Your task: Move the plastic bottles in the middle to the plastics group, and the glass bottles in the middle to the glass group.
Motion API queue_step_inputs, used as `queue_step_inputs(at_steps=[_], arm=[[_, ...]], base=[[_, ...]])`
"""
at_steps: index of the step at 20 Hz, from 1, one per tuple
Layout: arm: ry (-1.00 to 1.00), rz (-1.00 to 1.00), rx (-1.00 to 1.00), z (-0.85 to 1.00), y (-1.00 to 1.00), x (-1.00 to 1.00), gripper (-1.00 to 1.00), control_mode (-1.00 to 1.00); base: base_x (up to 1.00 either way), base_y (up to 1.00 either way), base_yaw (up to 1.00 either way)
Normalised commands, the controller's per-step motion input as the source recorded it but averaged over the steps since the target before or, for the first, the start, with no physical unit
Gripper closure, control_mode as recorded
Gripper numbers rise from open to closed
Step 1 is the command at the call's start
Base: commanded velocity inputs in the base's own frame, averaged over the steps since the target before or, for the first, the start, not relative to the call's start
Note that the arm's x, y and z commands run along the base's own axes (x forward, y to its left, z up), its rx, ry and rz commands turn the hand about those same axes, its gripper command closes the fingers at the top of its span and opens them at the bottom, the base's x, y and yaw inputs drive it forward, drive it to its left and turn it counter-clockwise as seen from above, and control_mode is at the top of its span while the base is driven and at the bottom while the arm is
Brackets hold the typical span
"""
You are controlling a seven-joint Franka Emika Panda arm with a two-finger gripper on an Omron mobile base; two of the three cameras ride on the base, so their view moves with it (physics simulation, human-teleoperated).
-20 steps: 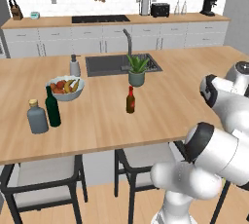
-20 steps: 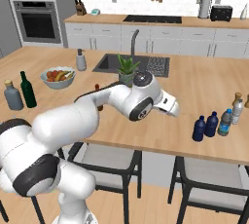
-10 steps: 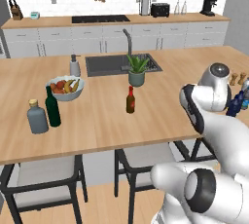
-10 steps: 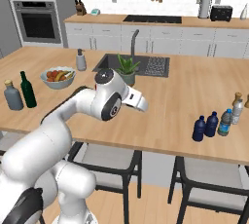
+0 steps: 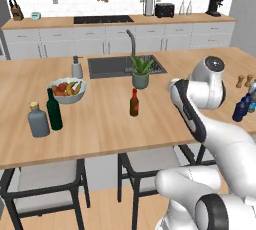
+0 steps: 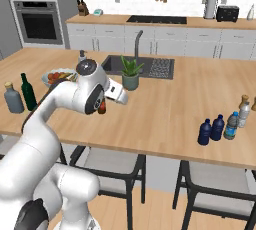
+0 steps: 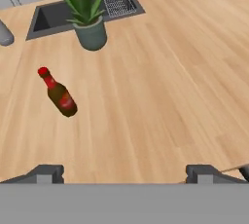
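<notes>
Jaws are standing wide apart to the right of the brown bottle (image 7: 58,95), while the right base view is showing blue bottles (image 6: 210,129).

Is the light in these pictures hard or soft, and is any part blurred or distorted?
Left base view: even, soft light; the brown bottle casts only a faint shadow on the counter, and no glare shows. Right base view: the dark blue bottles are small and slightly soft. Hand view: the picture is tilted, so the brown bottle seems to lean; the wood grain looks smeared.
</notes>
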Motion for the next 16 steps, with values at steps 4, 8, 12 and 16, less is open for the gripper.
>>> queue_step_inputs(at_steps=[4,8,12,16], arm=[[0.0,0.46,0.1,0.24,0.65,0.2,-1.0,-1.0],[0.0,0.29,-0.04,0.08,0.57,0.32,-1.0,-1.0],[0.04,0.21,-0.04,0.01,0.41,0.45,-1.0,-1.0],[0.18,0.12,-0.09,0.01,0.37,0.47,-1.0,-1.0]], base=[[0.0,0.0,0.0],[0.0,0.0,0.0],[0.0,0.0,0.0],[0.0,0.0,0.0]])
